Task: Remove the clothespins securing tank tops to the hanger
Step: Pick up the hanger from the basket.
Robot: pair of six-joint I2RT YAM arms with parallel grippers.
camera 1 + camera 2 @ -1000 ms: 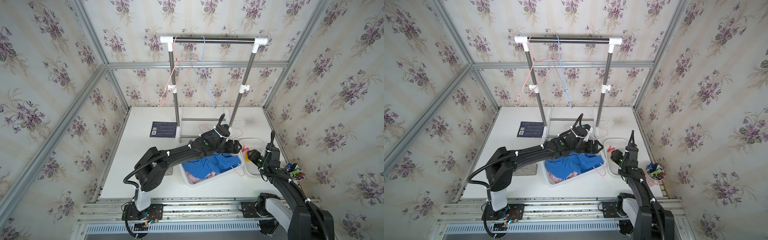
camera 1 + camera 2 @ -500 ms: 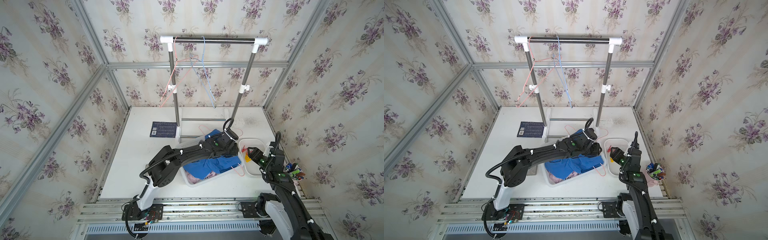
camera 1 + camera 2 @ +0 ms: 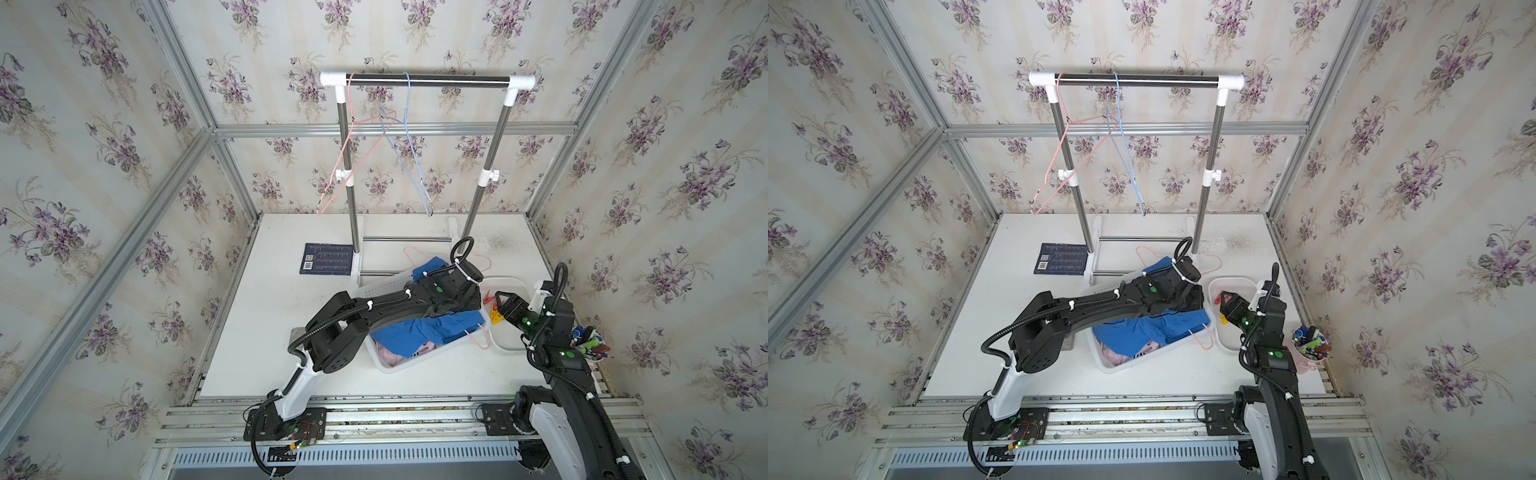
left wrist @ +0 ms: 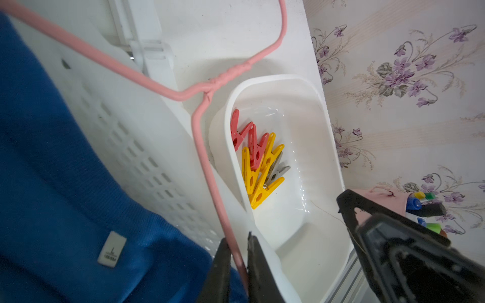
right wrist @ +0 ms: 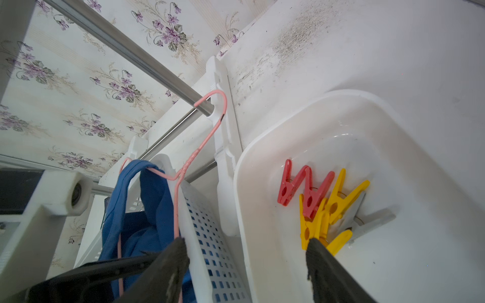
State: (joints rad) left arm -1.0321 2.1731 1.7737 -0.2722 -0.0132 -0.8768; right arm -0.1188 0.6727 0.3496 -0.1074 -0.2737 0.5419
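White tabletop (image 3: 270,324): white perforated plastic basket (image 4: 131,136) toward right edge, bright blue tank top (image 3: 415,332) heaped inside, strap looped over pink wire hanger (image 4: 207,168). Smooth white tub (image 4: 315,126) alongside. Left pincer (image 4: 236,244) clamped on hanger wire; right pincer (image 5: 245,244) gaped above tub. Red, yellow, grey plastic clothespins (image 4: 259,162) lay in tub. Advice: grip thin wire firmly, draw slowly, avoid snagging.

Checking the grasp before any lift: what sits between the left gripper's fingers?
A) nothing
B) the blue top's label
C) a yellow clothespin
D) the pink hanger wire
D: in the left wrist view the left gripper is shut on the wire of the hanger, while the clothespins lie loose in the tub.
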